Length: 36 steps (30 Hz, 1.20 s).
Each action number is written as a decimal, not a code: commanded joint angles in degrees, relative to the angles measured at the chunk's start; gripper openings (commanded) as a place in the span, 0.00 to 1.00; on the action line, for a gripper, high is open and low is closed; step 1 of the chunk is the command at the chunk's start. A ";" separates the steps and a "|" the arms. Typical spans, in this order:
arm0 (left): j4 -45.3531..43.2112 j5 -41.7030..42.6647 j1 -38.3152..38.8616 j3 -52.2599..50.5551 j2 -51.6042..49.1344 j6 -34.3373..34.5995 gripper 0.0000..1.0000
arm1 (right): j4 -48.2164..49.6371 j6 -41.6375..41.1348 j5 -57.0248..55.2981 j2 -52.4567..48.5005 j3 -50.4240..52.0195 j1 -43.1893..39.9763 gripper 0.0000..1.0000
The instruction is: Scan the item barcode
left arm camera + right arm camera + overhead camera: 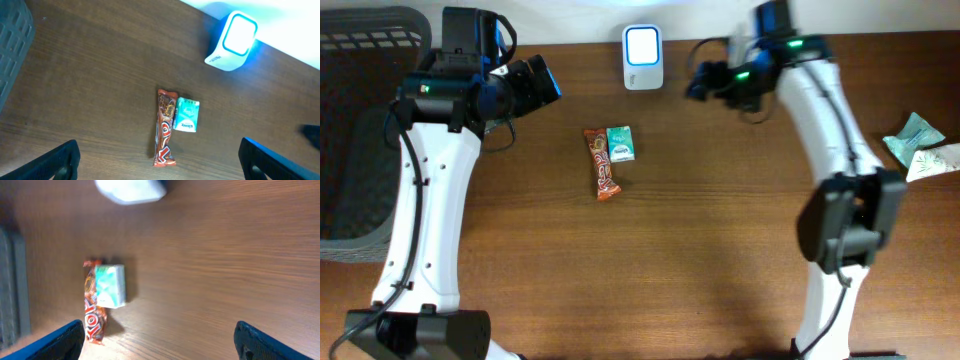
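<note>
A red-orange candy bar [603,166] [164,128] [93,311] lies on the table, with a small teal packet [620,143] [186,115] [110,286] touching its right side. The white barcode scanner [642,57] [231,41] [131,190] stands at the table's far edge, its face glowing blue. My left gripper [538,83] [160,162] hovers open to the left of the items, nothing between its fingers. Right of the scanner, my right gripper [700,80] [159,342] is open and empty above bare wood.
A dark mesh basket [360,120] [12,40] sits at the left edge of the table. Two pale teal and white packets [920,145] lie at the right edge.
</note>
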<state>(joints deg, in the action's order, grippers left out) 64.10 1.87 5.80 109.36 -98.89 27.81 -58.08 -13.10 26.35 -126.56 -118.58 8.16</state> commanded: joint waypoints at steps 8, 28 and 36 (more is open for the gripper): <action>0.09 -0.20 -0.24 0.28 0.37 -1.16 0.99 | 8.24 -1.42 2.89 -10.99 0.09 14.78 0.80; 0.09 -0.20 -0.24 0.28 0.37 -1.16 0.99 | -7.78 3.52 -4.39 -11.69 -2.49 9.46 0.04; 0.09 -0.20 -0.24 0.28 0.37 -1.16 0.99 | -12.61 5.84 -7.39 -11.65 -2.56 5.68 0.56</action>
<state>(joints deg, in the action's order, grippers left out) 64.12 1.87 5.80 109.36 -98.89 27.81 -70.50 -8.88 20.43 -140.09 -120.11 12.88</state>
